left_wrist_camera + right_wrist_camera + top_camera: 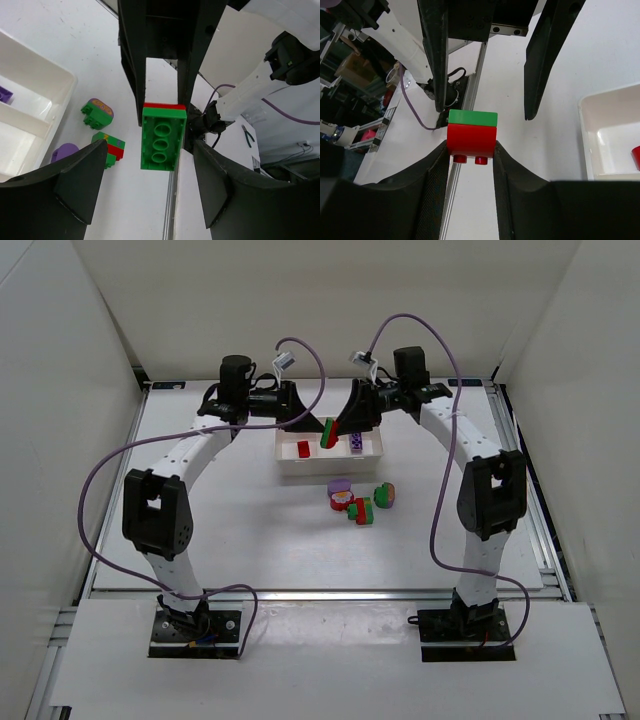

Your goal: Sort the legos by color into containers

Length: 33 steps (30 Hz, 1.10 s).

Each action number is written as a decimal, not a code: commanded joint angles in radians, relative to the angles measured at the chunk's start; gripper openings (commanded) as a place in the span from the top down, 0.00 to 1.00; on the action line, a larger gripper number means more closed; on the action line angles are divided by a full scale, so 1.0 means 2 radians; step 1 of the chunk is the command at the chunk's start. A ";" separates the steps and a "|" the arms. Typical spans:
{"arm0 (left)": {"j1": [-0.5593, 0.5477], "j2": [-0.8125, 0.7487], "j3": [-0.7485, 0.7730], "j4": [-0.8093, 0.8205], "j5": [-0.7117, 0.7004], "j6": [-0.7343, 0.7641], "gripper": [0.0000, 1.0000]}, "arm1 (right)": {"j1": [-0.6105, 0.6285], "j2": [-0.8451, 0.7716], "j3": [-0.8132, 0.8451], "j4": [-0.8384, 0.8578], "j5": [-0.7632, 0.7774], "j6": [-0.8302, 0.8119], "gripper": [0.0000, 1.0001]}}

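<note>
My right gripper (470, 146) is shut on a red brick with a green brick stacked on it (472, 131), and holds the pair in the air over the white tray (290, 468). My left gripper (150, 160) faces it, open. Its fingers (75, 185) stand on either side of the green brick's hollow underside (162, 142) with a gap on each side. In the top view, a red brick (304, 449) lies in the tray's left compartment and a purple one (357, 442) in the right. Loose legos lie in front of the tray: purple (340, 486), green-and-red (361, 510), green-and-purple (384, 495).
Both arms arch inward and meet above the tray (50, 80). Purple cables (100, 480) loop beside each arm. Aluminium rails (530, 490) edge the table, and white walls close the cell on three sides. The loose legos (111, 147) lie on the table in front of the tray.
</note>
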 commanded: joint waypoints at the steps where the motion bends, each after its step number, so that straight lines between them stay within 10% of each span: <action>1: -0.006 -0.007 0.001 0.037 0.031 -0.014 0.20 | 0.004 0.003 0.022 0.021 -0.020 0.007 1.00; 12: -0.019 -0.001 -0.002 0.042 0.041 -0.017 0.26 | 0.009 0.007 0.027 0.045 -0.018 0.033 1.00; 23: -0.016 0.001 -0.006 0.035 0.016 -0.015 0.83 | 0.006 0.000 0.008 0.045 -0.016 0.032 1.00; 33: 0.031 -0.021 -0.016 0.034 -0.001 -0.001 0.90 | -0.049 -0.040 -0.041 -0.011 -0.011 -0.021 1.00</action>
